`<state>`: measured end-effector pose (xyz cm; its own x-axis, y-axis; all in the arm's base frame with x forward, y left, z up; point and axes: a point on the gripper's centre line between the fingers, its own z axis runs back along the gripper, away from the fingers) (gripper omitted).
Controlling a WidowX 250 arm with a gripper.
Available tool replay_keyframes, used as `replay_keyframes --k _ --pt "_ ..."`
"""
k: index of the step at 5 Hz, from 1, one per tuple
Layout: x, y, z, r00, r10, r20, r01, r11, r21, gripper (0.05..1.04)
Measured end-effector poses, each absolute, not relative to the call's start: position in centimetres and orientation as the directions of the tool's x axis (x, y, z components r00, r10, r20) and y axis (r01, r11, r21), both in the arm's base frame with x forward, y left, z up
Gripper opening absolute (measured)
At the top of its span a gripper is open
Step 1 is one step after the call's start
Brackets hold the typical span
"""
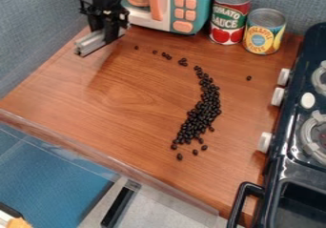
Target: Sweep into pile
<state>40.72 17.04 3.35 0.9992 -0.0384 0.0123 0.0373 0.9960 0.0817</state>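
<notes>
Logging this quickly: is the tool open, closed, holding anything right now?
Tool: at the grey bar, upper left; closed on it and holding it.

At the upper right of the frame, a red can (229,18) is showing the words "TOMATO SAUCE", and just beside it a yellow can (263,34) is showing "PINEAPPLE SLICES".

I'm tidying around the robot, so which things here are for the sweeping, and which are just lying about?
For the sweeping:
- black beans
- claw
- grey bar, gripped by the claw

Just lying about:
- red can
- yellow can
- toy microwave
- toy stove
</notes>
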Motion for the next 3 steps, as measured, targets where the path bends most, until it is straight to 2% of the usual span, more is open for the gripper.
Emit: replay_keyframes --k 1,3 --pt "40.4 17.6 2.7 0.998 -0.053 0.025 0.051 0.995 0.086 0.379" --pt "40.9 15.7 1.7 0.991 -0.129 0.030 0.126 0.988 0.085 0.379"
